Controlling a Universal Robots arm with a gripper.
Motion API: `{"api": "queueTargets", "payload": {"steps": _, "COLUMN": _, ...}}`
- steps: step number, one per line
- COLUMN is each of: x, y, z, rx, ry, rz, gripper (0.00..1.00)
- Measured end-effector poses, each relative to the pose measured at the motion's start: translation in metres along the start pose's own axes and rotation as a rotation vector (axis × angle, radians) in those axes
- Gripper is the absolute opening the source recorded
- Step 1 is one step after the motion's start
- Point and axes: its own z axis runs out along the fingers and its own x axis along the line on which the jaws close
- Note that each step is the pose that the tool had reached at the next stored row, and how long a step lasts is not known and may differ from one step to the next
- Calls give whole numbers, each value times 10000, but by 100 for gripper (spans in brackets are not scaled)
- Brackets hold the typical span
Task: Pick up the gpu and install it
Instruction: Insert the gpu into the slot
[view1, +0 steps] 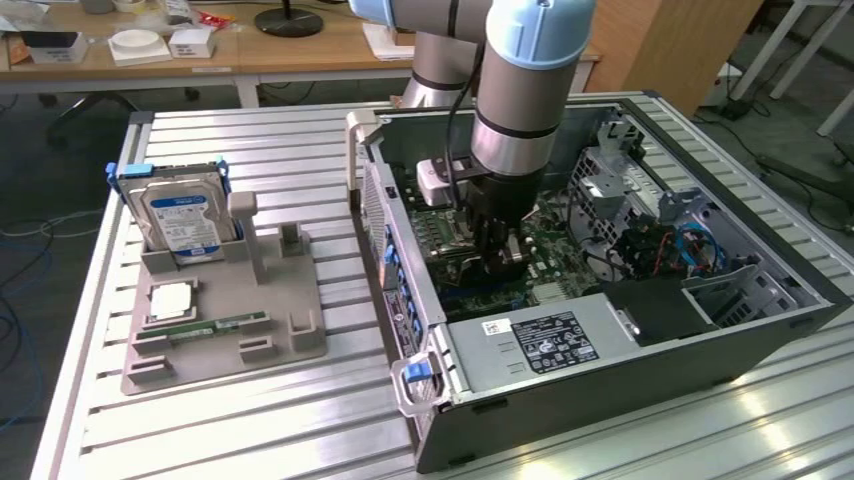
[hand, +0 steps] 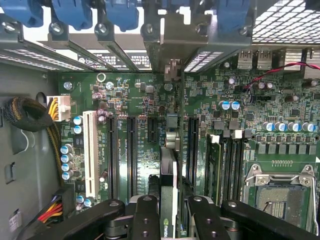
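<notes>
arm (view1: 531, 90) vertical, wrist (view1: 497, 205) straight down, fingers (hand: 146, 217) tight on either side of the gpu (hand: 168, 175)

The desk (view1: 240, 420) is ribbed bare metal with a soft sheen, and the part holder (view1: 220, 300) on it is matt grey plastic. The computer case (view1: 641, 385) is dark matt sheet metal. The motherboard (hand: 145, 100) is glossy green, and the tool (hand: 172, 200) is smooth black around the matt gpu (hand: 168, 170).

Side stuff
Silver blue-labelled hard drive (view1: 183, 222) upright in grey plastic tray (view1: 227, 290), narrow green memory stick (view1: 220, 325) lying flat on it.
</notes>
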Motion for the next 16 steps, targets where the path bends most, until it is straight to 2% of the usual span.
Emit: {"api": "queueTargets", "payload": {"steps": 16, "x": 0, "y": 5, "z": 34, "rx": -2, "ry": -14, "rz": 1, "gripper": 26}}
